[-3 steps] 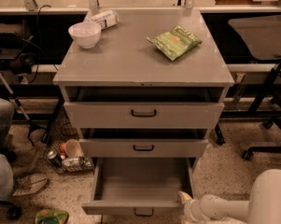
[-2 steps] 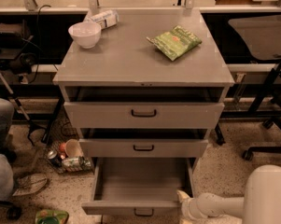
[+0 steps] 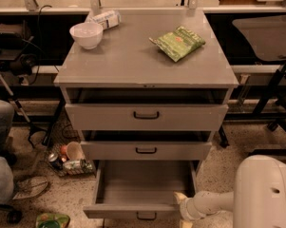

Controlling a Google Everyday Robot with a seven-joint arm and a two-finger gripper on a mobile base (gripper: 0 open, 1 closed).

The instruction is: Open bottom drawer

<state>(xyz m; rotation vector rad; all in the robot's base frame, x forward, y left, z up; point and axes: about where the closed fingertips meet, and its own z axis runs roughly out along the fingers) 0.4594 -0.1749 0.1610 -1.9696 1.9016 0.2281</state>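
Observation:
The grey cabinet [image 3: 146, 61] has three drawers. The bottom drawer [image 3: 143, 186] is pulled out toward me and shows its plain grey inside. Its small black loop handle [image 3: 146, 216] is at the middle of the narrow front. My gripper [image 3: 182, 207] is low on the right, at the right end of the bottom drawer's front, away from the handle. My white arm [image 3: 263, 194] comes in from the lower right corner. The middle drawer [image 3: 146, 150] and the top drawer [image 3: 146, 116] each stand out a little.
A white bowl [image 3: 86, 34], a lying bottle [image 3: 104, 19] and a green bag [image 3: 177, 42] are on the cabinet top. Cans and a cup [image 3: 69, 158] lie on the floor to the left, by a person's leg [image 3: 0, 141] and shoe [image 3: 31, 186]. A chair [image 3: 266, 37] stands on the right.
My arm's white body has moved left and up, filling more of the lower right corner. The gripper has shifted slightly left along the drawer front. The bottom drawer is as far out as before.

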